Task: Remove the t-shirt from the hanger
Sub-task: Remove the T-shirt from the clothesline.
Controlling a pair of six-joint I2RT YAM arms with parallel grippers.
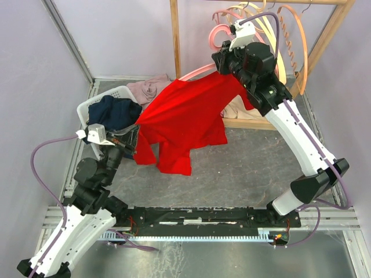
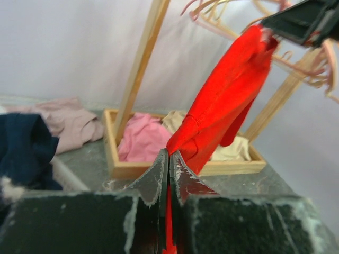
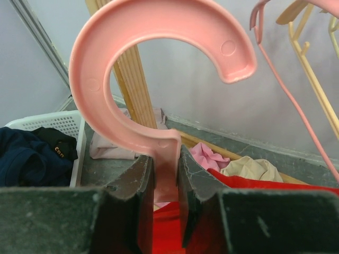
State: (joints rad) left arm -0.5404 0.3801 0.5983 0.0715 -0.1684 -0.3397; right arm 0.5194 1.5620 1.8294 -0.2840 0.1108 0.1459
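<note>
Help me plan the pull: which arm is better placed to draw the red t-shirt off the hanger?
Left. The left gripper is shut on the red t-shirt, so it can pull; the right gripper clamps the pink hanger, steadying it.

Most of pink hanger (image 1: 197, 72) hidden under red t-shirt (image 1: 185, 116); navy garment (image 2: 24, 151) at 9 o'clock blurred, edge-cut.

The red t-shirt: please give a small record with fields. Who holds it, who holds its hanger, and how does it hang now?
left gripper: shut on an edge of the red t-shirt
right gripper: shut on the neck of the pink hanger, just below its hook
shirt state: on the hanger, not yet removed, stretched between the two grippers
nearby: white basket holding a dark blue garment
</note>
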